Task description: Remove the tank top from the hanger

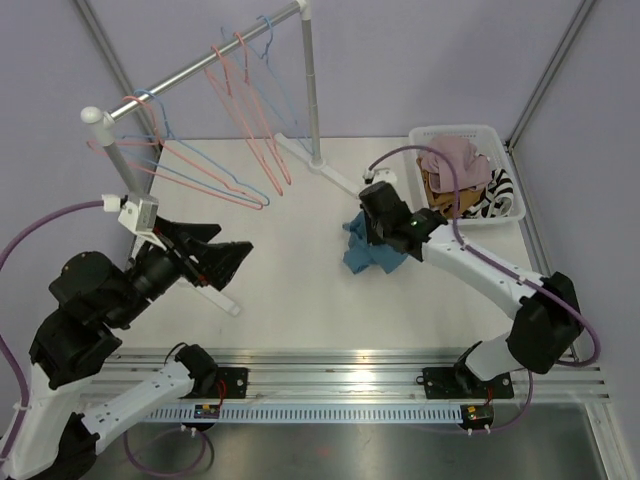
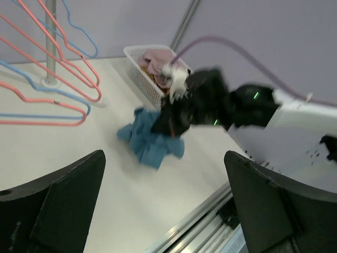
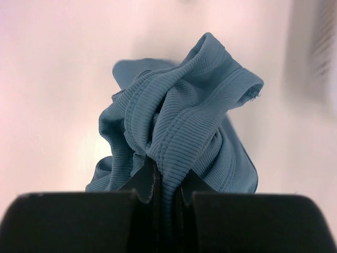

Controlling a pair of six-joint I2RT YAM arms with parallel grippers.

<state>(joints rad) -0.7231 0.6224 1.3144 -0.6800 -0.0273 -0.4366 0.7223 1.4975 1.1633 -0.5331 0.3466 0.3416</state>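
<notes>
Nearest, at the left, the left hand (image 1: pixel 238 266) hangs over the worktop (image 1: pixel 300 300) with its fingers spread wide, holding nothing. Behind it, bare pink and blue hangers (image 1: pixel 215 180) hang from the rail (image 1: pixel 200 62). Right of centre, the blue tank top (image 1: pixel 362 256) hangs bunched above the worktop, off any hanger, a fold pinched in the right hand (image 3: pixel 166 196). A white basket (image 1: pixel 508 170) of clothes sits far right.

Overhead plus two wrist views.
Top looking steeply down from the near side; left wrist facing across from afar, right wrist close up; shared in all three, the crumpled blue ribbed tank top (image 3: pixel 179 132).
</notes>
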